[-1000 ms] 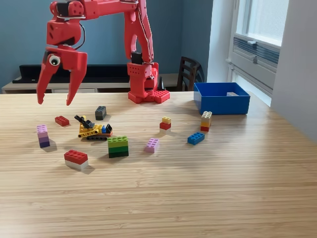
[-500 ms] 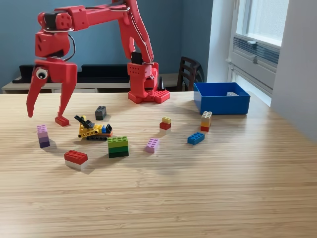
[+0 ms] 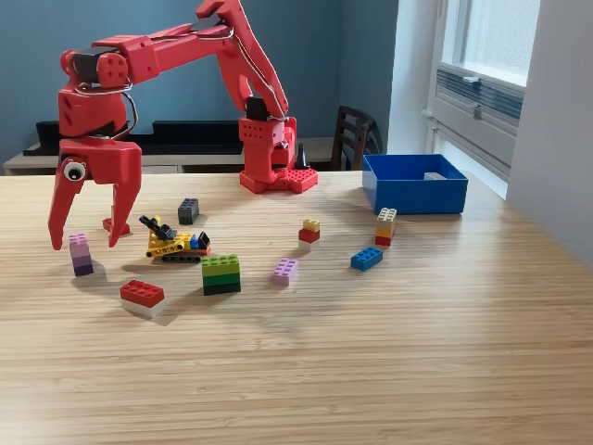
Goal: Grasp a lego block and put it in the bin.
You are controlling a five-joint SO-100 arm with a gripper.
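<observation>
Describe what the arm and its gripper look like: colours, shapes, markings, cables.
The arm is bright red plastic throughout, built of blocky jointed segments rising from a perforated red base. A dark cable loops beside the wrist. The gripper has two long, tapering, pointed red fingers, and a googly eye is stuck on it.

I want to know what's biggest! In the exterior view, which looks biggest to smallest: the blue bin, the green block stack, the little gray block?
1. Blue bin, biggest even though it sits farther back.
2. Green block stack.
3. Gray block, smallest, though being farther from the camera shrinks it a bit.
</observation>
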